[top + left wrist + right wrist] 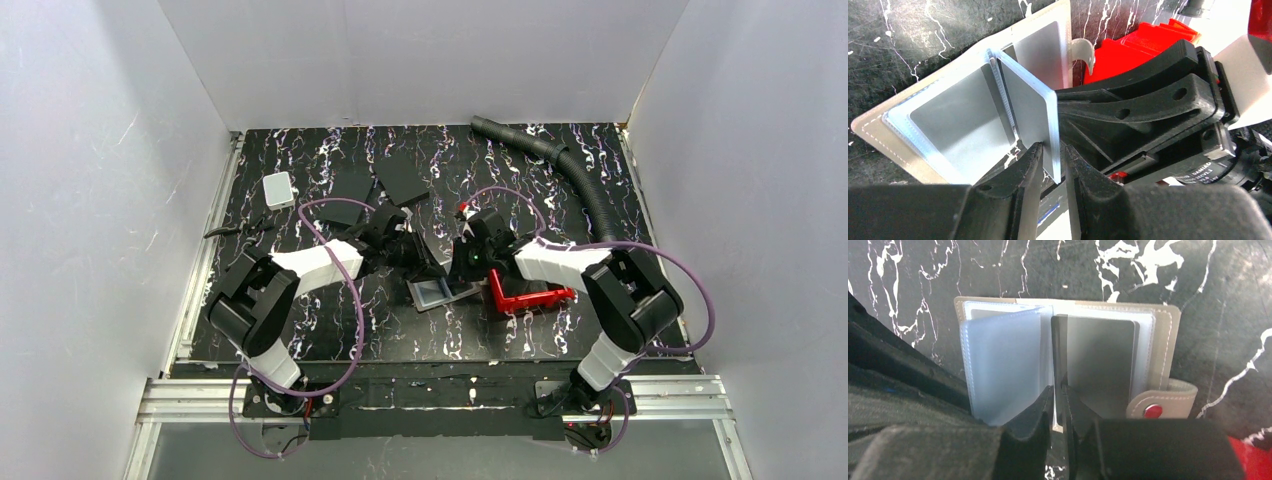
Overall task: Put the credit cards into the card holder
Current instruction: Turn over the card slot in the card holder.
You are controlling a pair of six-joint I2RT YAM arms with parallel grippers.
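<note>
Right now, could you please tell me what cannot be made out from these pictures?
Top external: the left end effector and right end effector cover most of the card holder; its pockets are too small to read.
Left wrist: the right end effector blocks most of the red tray, hiding its contents.
Right wrist: the fingers hide whether a sleeve alone or a card edge is pinched; the frosted left sleeve blurs anything inside.
</note>
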